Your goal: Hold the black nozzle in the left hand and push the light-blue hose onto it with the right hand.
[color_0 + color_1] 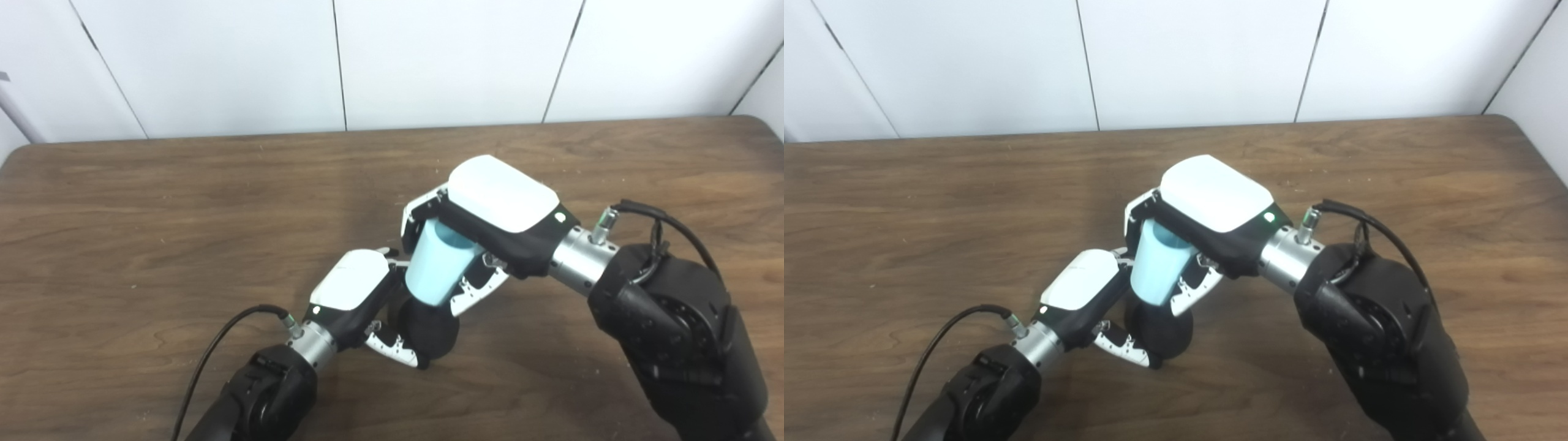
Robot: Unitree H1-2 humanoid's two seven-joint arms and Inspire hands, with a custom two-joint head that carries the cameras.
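- Near the middle of the wooden bench [153,202], both arms meet, each coming in from the bottom edge
- Left robot hand [358,294] is clenched around the black nozzle [429,331], its fingers wrapped under and beside the rounded dark body
- Black nozzle sits low, just above the bench surface, with its upper end pointing up towards the hose
- Right robot hand [490,214] is grasping the light-blue hose [438,263], fingers closed round its upper part while its white back faces the cameras
- Light-blue hose is tilted, its top partly hidden by the right palm and its lower end held above the black nozzle
- How far the hose end is above the nozzle cannot be told, since the space between them is partly hidden by fingers
- A black cable [214,343] loops from the left wrist, and another cable [667,223] arcs over the right forearm
- Behind the bench stands a white panelled wall [429,55]
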